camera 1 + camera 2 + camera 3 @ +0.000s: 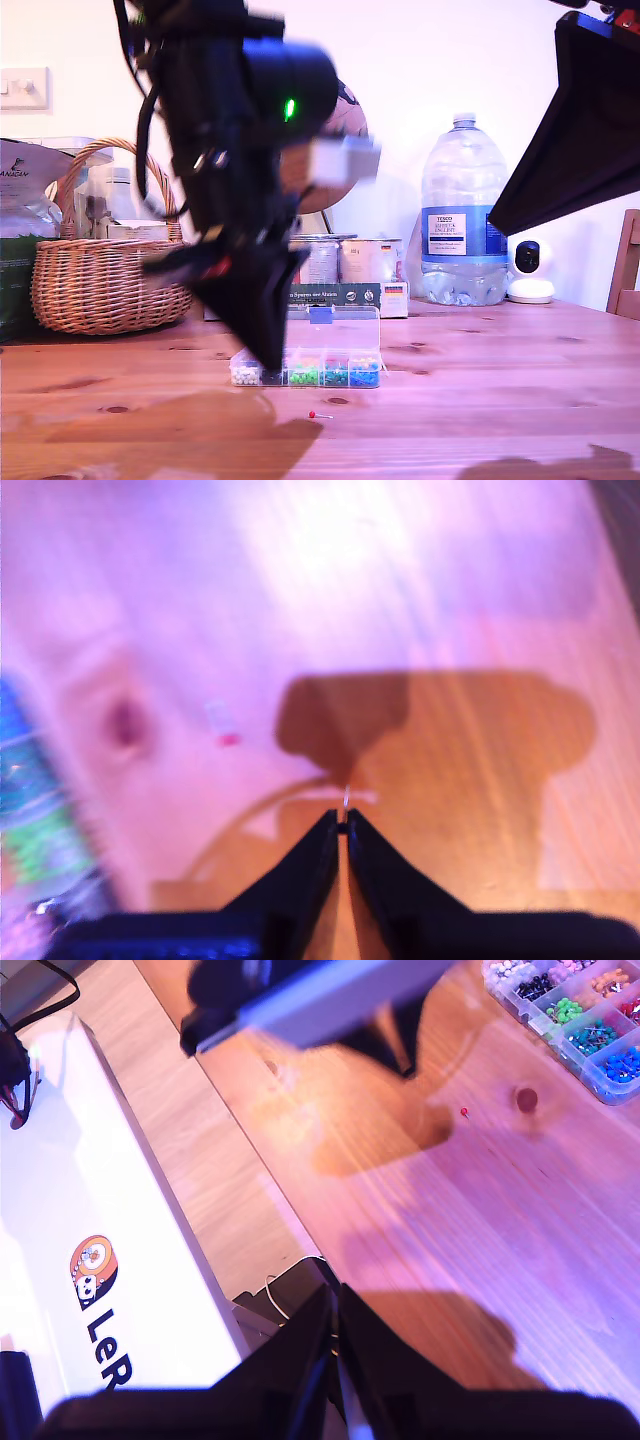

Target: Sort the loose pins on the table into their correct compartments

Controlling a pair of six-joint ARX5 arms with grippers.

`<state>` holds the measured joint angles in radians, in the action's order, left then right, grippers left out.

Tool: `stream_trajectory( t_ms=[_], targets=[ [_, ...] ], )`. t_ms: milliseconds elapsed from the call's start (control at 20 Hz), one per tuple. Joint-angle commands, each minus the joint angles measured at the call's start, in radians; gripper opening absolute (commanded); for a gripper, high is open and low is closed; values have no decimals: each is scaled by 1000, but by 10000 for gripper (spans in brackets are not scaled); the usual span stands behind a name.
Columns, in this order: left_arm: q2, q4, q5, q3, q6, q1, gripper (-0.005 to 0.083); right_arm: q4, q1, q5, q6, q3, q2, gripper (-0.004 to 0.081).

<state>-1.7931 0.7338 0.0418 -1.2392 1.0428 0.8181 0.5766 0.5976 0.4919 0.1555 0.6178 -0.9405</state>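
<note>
A pin (345, 798) was seen pinched by its thin shaft in my first gripper (342, 825), jaws clenched, held above the table (500, 380) close to the box (330, 360) of compartments. So the carry step looked to be in hand (picture was pretty blurry though). One red pin (318, 414) was left lying loose on the wood, just in front of the box. My second gripper (335, 1335) was kept high and well apart, jaws closed, nothing visibly gripped. Next, careful lining-up over the matching section would be needed before release.
</note>
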Motion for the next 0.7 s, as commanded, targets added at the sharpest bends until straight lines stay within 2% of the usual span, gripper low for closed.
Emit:
stream_trajectory(
  t_ms=[0, 150, 350, 500, 650],
  targets=[
    [15, 5, -19, -9, -36, -3, -23, -7, 5, 8, 2, -14, -6, -13],
    [15, -1, -31, -42, -126, -48, -23, -7, 5, 8, 2, -14, -6, -13],
    [15, -82, -22, -59, -239, -152, -23, -6, 4, 8, 2, -14, -6, -13],
    [15, -137, 42, -59, -319, -223, -23, -7, 4, 8, 2, -14, -6, -13],
    [13, -213, 95, -59, -340, -273, -23, -8, 4, 8, 2, -14, -6, -13]
  ],
)
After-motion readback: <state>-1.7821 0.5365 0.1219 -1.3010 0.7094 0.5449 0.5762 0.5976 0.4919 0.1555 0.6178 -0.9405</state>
